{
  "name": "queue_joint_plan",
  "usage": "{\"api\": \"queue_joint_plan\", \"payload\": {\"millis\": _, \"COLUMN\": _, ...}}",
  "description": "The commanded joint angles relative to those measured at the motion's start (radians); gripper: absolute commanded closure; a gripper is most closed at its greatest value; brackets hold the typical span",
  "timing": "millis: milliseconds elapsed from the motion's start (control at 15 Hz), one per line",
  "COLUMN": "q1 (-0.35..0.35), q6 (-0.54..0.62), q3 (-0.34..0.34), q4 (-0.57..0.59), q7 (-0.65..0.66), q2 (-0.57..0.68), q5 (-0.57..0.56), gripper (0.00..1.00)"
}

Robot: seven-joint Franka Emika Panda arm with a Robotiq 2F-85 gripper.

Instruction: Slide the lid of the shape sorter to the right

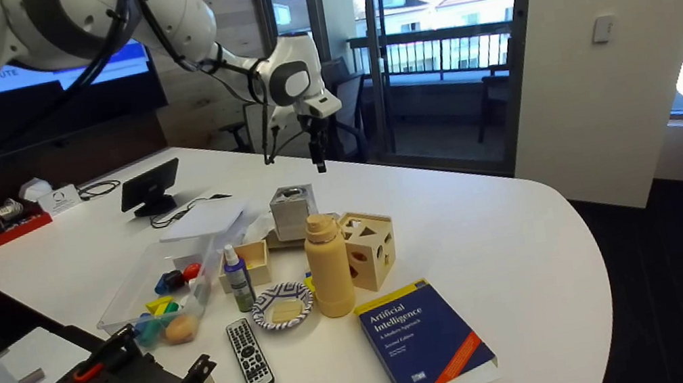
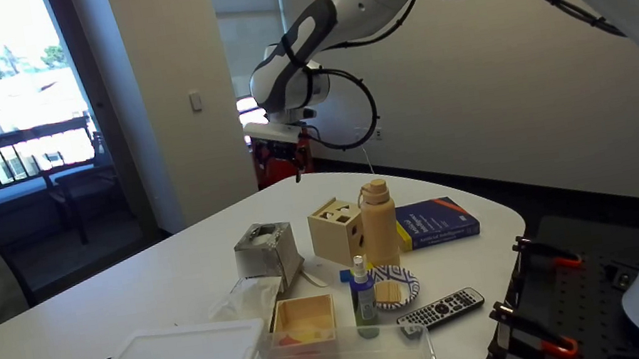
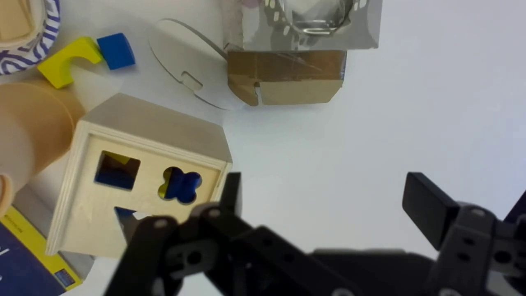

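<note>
The shape sorter (image 1: 372,270) is a light-wood cube on the white table, also seen in an exterior view (image 2: 328,238) and in the wrist view (image 3: 164,123). Its lid (image 3: 148,187) is the inset pale top panel with cut-out holes; it sits within the box's rim. Blue and yellow show through the holes. My gripper (image 3: 322,197) is open and empty. In the exterior views the gripper (image 1: 319,157) (image 2: 288,162) hangs high above the table, apart from the sorter. In the wrist view its left finger covers the sorter's lower right part.
A mustard-yellow bottle (image 1: 331,275) stands close beside the sorter. A blue book (image 1: 424,343) lies in front of it. A silver tissue box (image 2: 270,250) stands near the sorter. A patterned bowl (image 2: 395,285), a spray bottle (image 2: 364,299) and yellow and blue blocks (image 3: 116,51) are nearby.
</note>
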Motion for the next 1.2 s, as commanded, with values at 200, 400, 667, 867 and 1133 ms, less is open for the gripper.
{"api": "queue_joint_plan", "payload": {"millis": 200, "q1": 0.013, "q6": -0.070, "q3": -0.078, "q4": 0.084, "q7": 0.182, "q2": 0.073, "q5": -0.018, "gripper": 0.00}}
{"api": "queue_joint_plan", "payload": {"millis": 400, "q1": 0.011, "q6": -0.123, "q3": -0.105, "q4": 0.082, "q7": 0.262, "q2": 0.086, "q5": -0.034, "gripper": 0.00}}
{"api": "queue_joint_plan", "payload": {"millis": 667, "q1": 0.004, "q6": -0.204, "q3": -0.110, "q4": 0.107, "q7": 0.332, "q2": 0.131, "q5": -0.058, "gripper": 0.00}}
{"api": "queue_joint_plan", "payload": {"millis": 867, "q1": -0.003, "q6": -0.271, "q3": -0.105, "q4": 0.123, "q7": 0.372, "q2": 0.165, "q5": -0.061, "gripper": 0.00}}
{"api": "queue_joint_plan", "payload": {"millis": 1133, "q1": -0.006, "q6": -0.327, "q3": -0.107, "q4": 0.148, "q7": 0.411, "q2": 0.200, "q5": -0.067, "gripper": 0.00}}
